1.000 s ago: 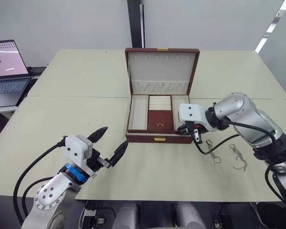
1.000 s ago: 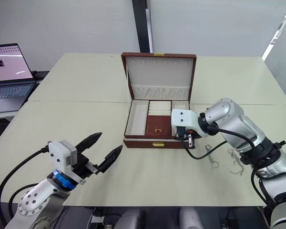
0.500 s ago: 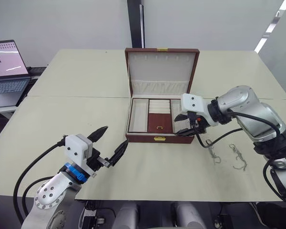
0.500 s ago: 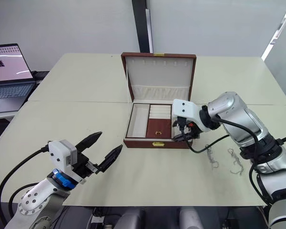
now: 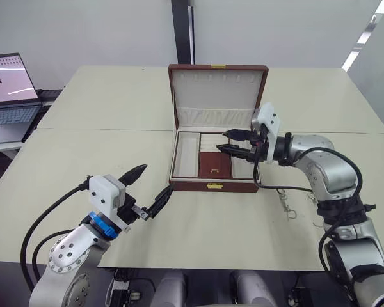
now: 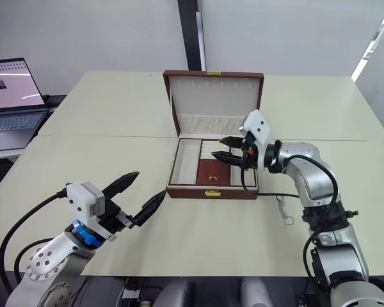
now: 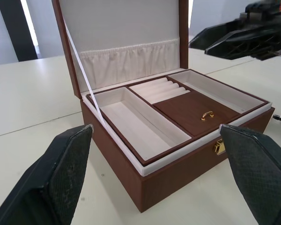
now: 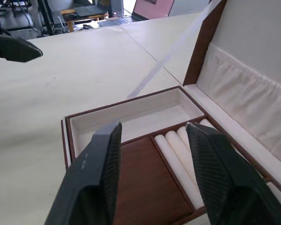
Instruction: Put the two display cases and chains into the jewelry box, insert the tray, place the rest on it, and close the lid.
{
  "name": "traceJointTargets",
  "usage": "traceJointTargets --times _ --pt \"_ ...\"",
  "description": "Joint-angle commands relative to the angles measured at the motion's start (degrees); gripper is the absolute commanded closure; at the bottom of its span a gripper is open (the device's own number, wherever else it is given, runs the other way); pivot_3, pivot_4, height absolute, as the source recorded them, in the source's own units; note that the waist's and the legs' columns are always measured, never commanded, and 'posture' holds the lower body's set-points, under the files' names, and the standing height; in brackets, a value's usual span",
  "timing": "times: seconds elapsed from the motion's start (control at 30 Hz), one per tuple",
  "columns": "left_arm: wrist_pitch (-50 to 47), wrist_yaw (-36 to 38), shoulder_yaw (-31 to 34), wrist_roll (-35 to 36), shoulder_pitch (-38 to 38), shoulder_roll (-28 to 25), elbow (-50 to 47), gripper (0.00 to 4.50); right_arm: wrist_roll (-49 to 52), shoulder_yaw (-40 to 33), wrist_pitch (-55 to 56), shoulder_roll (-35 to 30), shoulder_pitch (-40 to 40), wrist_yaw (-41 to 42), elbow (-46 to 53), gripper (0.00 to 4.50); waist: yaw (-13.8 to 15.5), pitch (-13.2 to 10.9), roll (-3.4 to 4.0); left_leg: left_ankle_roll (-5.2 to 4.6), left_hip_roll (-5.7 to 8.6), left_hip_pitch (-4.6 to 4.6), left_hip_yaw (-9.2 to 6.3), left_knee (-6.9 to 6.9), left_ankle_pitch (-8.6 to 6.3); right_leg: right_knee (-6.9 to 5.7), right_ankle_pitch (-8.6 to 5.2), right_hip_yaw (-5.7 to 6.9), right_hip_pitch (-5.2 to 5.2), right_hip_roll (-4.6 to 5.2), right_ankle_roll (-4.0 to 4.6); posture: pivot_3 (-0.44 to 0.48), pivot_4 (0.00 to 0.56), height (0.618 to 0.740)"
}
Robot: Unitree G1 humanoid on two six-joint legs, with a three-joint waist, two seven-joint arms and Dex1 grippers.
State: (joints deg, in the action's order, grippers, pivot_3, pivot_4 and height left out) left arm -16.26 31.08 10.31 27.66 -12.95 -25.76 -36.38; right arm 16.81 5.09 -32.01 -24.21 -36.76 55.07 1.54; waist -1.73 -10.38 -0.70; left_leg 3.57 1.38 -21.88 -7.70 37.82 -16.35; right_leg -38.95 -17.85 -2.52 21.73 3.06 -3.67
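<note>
My right end effector (image 5: pixel 226 142) hangs with fingers parted and empty above the brown leather jewelry box (image 5: pixel 212 167), lid upright, its brown-and-cream tray (image 7: pixel 178 110) seated inside directly beneath my fingertips. My left end effector (image 5: pixel 150 188) is spread wide and empty, low over the pale worktop (image 5: pixel 83 153), the box ahead of it. Two silver chains (image 5: pixel 304 206) lie on the worktop beside my right forearm.

Left gripper (image 5: pixel 146 188) spread wide and right gripper (image 5: pixel 225 142) half open, both empty.
</note>
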Motion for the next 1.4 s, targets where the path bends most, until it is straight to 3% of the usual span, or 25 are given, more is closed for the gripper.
traceJointTargets --times 0.03,0.2,0.47,0.73,0.97,1.3,1.4 --pt "0.7 1.0 0.5 0.4 0.3 -0.8 -0.4 0.00 -1.6 1.9 4.3 -0.1 1.2 -0.6 -0.2 3.22 0.0 0.0 0.00 0.00 0.01 0.00 0.00 0.00 0.00 0.00 0.00 0.00 0.00 0.00 0.00 0.000 0.150 0.740" --pt "0.9 1.7 0.4 0.5 0.8 -1.0 0.2 0.00 -5.3 5.5 8.3 -0.3 2.9 -1.6 -4.0 4.46 -0.1 0.0 0.01 0.01 0.02 0.05 0.03 0.01 0.00 -0.03 0.03 0.01 -0.01 -0.04 0.04 0.000 0.150 0.740" --pt "0.8 2.0 0.5 0.4 1.1 -1.0 0.3 0.00 -5.8 6.3 8.9 -0.1 3.8 -1.3 -5.9 4.48 -0.1 0.0 0.01 0.01 0.01 0.07 0.00 0.01 0.01 -0.02 0.03 0.01 -0.03 -0.06 0.04 0.000 0.150 0.740" --pt "-0.3 2.8 1.8 1.9 3.5 -2.0 2.1 0.00 3.9 -3.5 6.9 -0.4 3.2 -1.7 0.2 4.48 0.0 0.0 0.02 0.01 -0.01 0.03 -0.02 0.01 0.01 -0.03 0.03 0.01 -0.01 -0.06 0.04 0.000 0.150 0.740" --pt "-2.5 4.8 5.8 3.9 8.1 -5.9 9.8 0.00 6.7 -12.8 1.6 -10.3 10.1 -3.2 2.6 2.93 0.3 0.0 0.01 0.00 0.04 0.02 -0.03 0.01 0.00 0.01 0.03 0.04 -0.06 -0.02 0.04 0.000 0.150 0.740" --pt "0.8 10.0 12.2 1.5 14.0 -12.5 29.3 0.00 6.4 -27.6 7.8 -17.2 23.4 -7.3 -2.9 0.03 -0.1 0.0 0.03 -0.01 0.02 0.06 0.06 -0.01 0.00 -0.02 0.03 0.00 -0.04 -0.09 0.04 0.000 0.150 0.740" --pt "2.3 9.8 13.7 0.0 16.2 -14.2 35.9 0.00 5.0 -30.7 11.7 -17.8 27.1 -9.0 -6.6 0.03 -0.1 0.0 0.02 -0.01 0.03 0.06 0.05 0.00 0.00 -0.03 0.03 0.01 -0.06 -0.09 0.04 0.000 0.150 0.740"
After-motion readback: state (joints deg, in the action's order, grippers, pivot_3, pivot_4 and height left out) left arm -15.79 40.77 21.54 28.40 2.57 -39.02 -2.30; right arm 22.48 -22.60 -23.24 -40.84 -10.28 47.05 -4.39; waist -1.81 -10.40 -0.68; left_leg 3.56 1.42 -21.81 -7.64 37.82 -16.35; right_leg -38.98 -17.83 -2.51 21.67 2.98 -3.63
